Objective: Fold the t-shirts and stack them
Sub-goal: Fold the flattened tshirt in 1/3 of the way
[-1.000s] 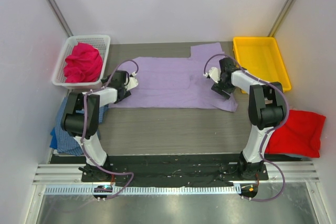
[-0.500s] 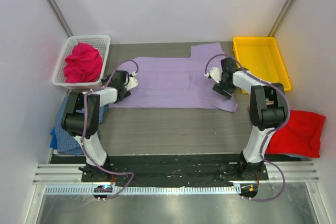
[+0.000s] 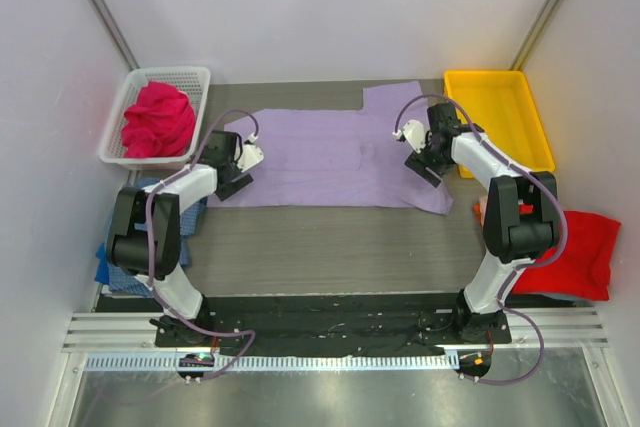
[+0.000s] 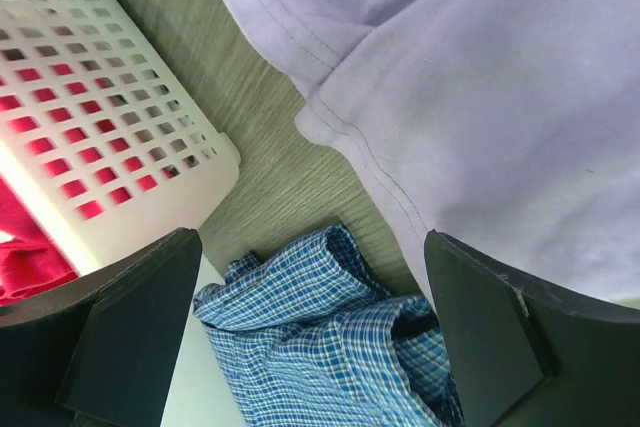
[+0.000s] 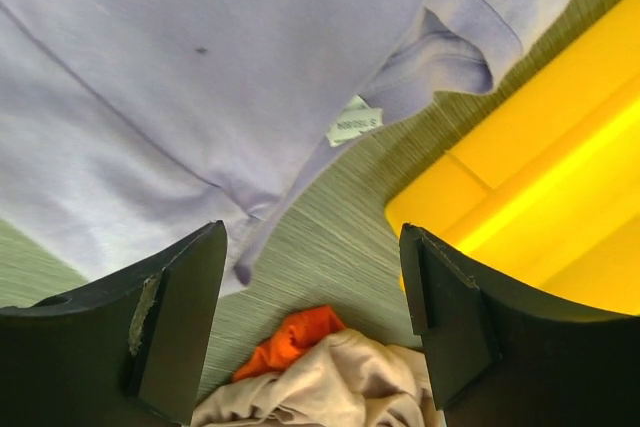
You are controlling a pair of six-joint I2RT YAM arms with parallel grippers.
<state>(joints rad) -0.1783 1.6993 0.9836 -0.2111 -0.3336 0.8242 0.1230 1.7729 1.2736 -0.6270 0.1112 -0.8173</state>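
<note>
**Inspector:** Where are the garments found?

**Examiner:** The lavender t-shirt [image 3: 335,157] is laid flat across the table [image 3: 330,237], between the two grippers. The magenta-pink t-shirt [image 3: 158,119] is bundled in the white mesh basket [image 3: 190,77]. The blue checked t-shirt [image 3: 108,265] is placed at the left edge and the red t-shirt [image 3: 570,252] at the right.

**Inspector:** Is anything obscured?

**Examiner:** From above, the checked shirt is largely covered by the left arm. The red one is partly cut off by the right arm.

**Inspector:** What are the arm poses?

**Examiner:** Both arms are extended forward. The left gripper [image 3: 232,162] is held at the lavender shirt's left end, fingers spread wide with nothing between them. The right gripper [image 3: 428,155] is held at the right end, beside the yellow tray [image 3: 497,117], fingers parted and empty. Contact with the cloth cannot be judged.

**Inspector:** How do the views differ?

**Examiner:** A sewn label [image 5: 353,120] is shown only by the right wrist camera. That view also shows orange cloth [image 5: 295,337] and beige cloth [image 5: 330,382], neither of which can be identified.
</note>
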